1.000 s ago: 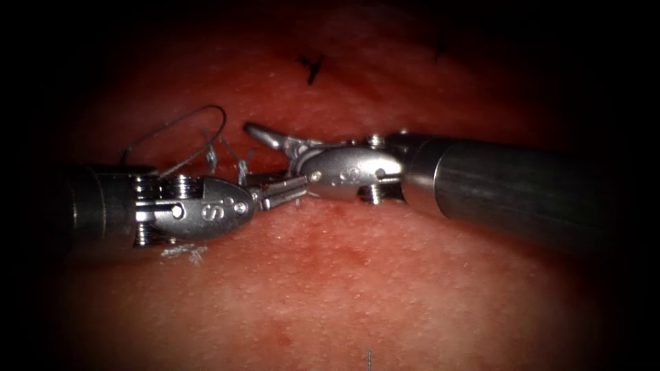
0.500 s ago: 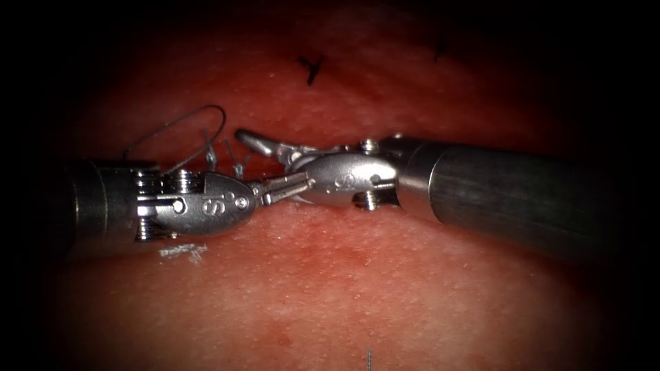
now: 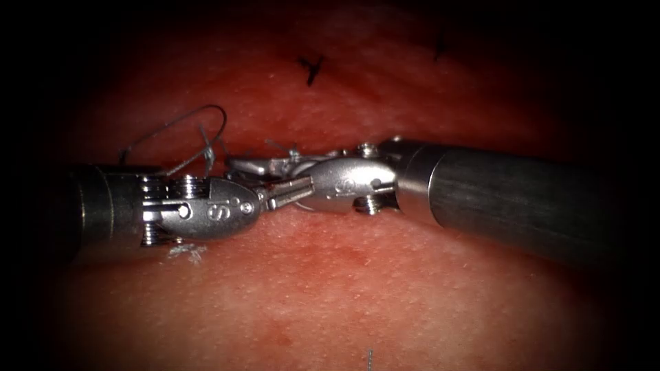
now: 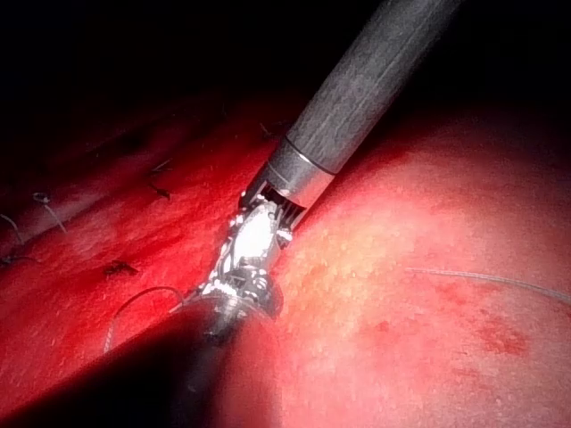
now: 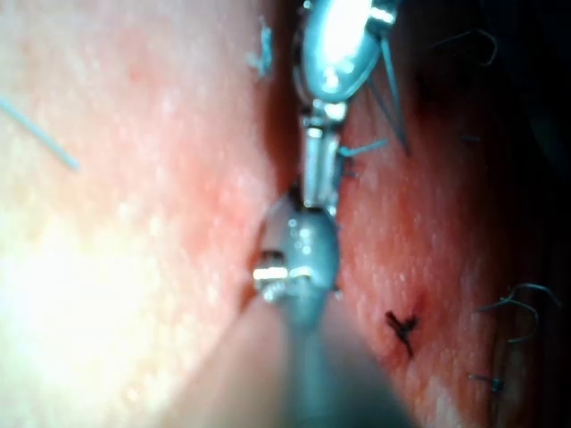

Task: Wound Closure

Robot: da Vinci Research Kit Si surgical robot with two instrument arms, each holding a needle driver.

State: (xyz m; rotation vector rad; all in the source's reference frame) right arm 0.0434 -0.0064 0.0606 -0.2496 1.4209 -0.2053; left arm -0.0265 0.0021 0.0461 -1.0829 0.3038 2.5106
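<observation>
The two tools meet tip to tip over the cut in the tissue (image 3: 357,275). My left tool (image 3: 292,190) reaches in from the left, jaws shut; I cannot make out anything between them. My right tool (image 3: 237,165) comes from the right and passes just behind the left jaws. Its jaws are shut on the thread (image 3: 206,150) beside a stitch, and a short stub of thread (image 5: 361,147) sticks out of them. A thread loop (image 3: 210,113) arches above the left tool's wrist. In the right wrist view the right jaws (image 5: 317,169) point at the left tool (image 5: 339,45).
Two older dark knots (image 3: 311,67) (image 3: 438,48) sit on the far tissue. A white fleck (image 3: 185,253) lies under the left tool. A loose strand of thread (image 4: 482,278) lies on the pale tissue. Cut thread ends (image 5: 517,303) lie beside a knot (image 5: 403,328).
The right tool's jaws stood open around the thread strands and have now shut on them. It also slid a little leftward and lower. The left tool edged slightly right.
</observation>
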